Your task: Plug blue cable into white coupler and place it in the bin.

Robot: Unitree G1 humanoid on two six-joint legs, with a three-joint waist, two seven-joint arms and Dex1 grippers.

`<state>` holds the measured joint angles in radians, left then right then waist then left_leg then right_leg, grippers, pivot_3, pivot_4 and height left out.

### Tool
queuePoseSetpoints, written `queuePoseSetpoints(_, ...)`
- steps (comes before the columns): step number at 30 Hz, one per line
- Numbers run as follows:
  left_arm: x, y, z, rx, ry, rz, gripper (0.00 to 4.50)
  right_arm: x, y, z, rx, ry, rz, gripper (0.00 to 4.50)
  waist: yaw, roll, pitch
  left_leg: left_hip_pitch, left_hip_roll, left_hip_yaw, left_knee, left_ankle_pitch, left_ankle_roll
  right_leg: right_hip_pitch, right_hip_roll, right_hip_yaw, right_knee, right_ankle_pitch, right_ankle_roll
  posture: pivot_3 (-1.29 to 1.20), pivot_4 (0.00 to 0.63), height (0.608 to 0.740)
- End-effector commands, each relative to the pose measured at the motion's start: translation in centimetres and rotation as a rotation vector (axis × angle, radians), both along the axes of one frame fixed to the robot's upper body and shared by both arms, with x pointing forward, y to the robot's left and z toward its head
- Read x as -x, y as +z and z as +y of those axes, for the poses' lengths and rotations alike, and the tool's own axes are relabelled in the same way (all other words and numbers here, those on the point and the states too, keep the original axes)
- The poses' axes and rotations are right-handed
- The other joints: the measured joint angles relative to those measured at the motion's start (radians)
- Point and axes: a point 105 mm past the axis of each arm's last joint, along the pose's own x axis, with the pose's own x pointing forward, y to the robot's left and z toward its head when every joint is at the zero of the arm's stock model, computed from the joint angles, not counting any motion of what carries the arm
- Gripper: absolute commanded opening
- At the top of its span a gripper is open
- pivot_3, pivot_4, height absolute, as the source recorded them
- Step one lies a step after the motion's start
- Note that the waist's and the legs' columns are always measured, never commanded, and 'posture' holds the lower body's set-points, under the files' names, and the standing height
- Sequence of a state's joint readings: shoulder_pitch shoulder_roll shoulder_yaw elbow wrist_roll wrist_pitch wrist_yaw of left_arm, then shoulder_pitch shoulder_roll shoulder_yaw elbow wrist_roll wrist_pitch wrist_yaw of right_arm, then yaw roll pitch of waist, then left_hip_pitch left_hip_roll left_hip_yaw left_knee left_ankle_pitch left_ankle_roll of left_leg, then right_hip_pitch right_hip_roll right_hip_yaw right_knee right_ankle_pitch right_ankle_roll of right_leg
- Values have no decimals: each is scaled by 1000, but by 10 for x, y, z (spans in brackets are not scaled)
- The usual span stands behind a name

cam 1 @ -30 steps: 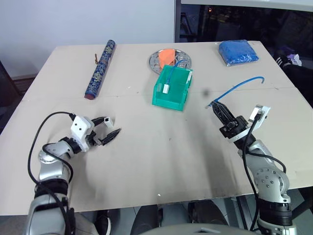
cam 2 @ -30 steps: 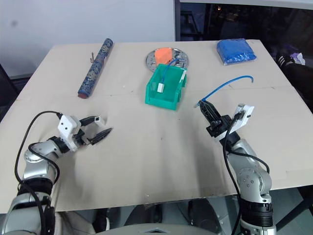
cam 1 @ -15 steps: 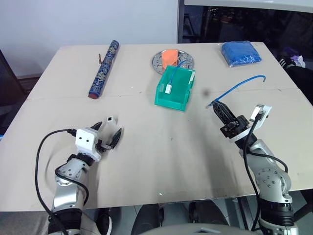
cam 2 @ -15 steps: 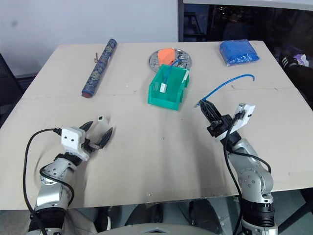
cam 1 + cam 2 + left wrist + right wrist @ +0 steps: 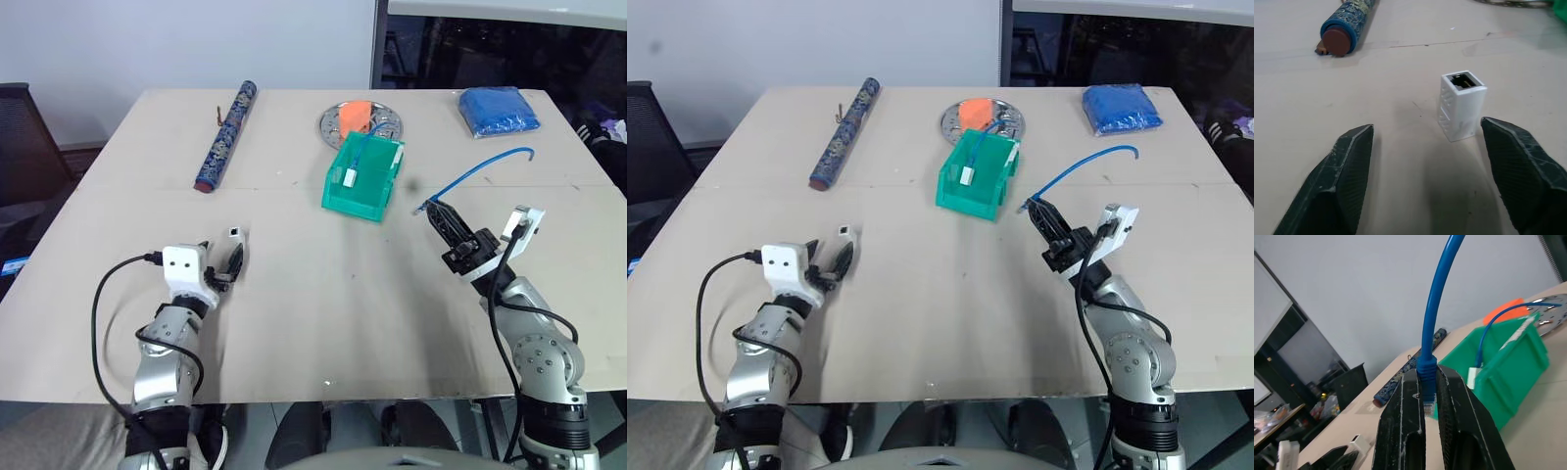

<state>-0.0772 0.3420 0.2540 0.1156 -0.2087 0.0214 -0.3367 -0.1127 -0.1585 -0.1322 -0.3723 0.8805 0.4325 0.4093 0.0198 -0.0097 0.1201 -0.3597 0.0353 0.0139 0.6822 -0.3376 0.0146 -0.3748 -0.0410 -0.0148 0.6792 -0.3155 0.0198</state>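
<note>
**Open table between the arms**

Bare table (image 5: 323,313) lies between the grippers. The bin (image 5: 362,181) sits mid-table. The right gripper (image 5: 440,213) is clamped on the curved blue cable (image 5: 480,171). The left gripper (image 5: 1425,142), jaws apart, is just short of the upright white coupler (image 5: 1461,104).

A robot test room in a lab or office. A plain beige desk (image 5: 323,294) stands before a bare white wall (image 5: 176,44) and a dark window (image 5: 500,49). A black office chair (image 5: 29,137) sits at one side. Loose practice items lie scattered on the desk: a patterned roll (image 5: 225,137), a round metal plate (image 5: 360,120), a folded blue cloth (image 5: 502,109), a green bin (image 5: 364,177).
</note>
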Motion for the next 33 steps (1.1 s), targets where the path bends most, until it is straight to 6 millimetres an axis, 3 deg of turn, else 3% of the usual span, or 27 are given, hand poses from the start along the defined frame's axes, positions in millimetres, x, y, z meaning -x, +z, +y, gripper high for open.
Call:
queuePoseSetpoints(1,-6,-16,-5,3,12,70,3741,3,11,2,-2,9,-46,0,0,0,0,0,0,0,0,0,0,0,0,0,0,0,0,0,150,740)
queuePoseSetpoints(12,-12,-15,-22,-98,-27,63,3741,2,11,4,-2,12,-51,0,4,2,-1,-1,-2,-1,1,0,0,1,-1,0,0,0,1,0,150,740)
queuePoseSetpoints(19,-16,-2,-36,-114,-13,8,3741,2,10,5,2,15,-51,0,16,2,-1,-1,-4,-3,1,0,0,1,-2,0,-1,1,1,0,150,740)
queuePoseSetpoints(28,-22,-7,-17,-121,-70,81,3741,3,8,8,0,18,-46,0,8,2,-1,-3,-6,-7,1,1,1,0,-2,0,-1,0,1,0,150,740)
queuePoseSetpoints(33,-21,-3,-29,-150,-186,82,3741,3,8,7,1,5,-47,0,0,2,-1,-4,-6,-8,1,1,1,0,-2,0,-2,0,1,0,150,740)
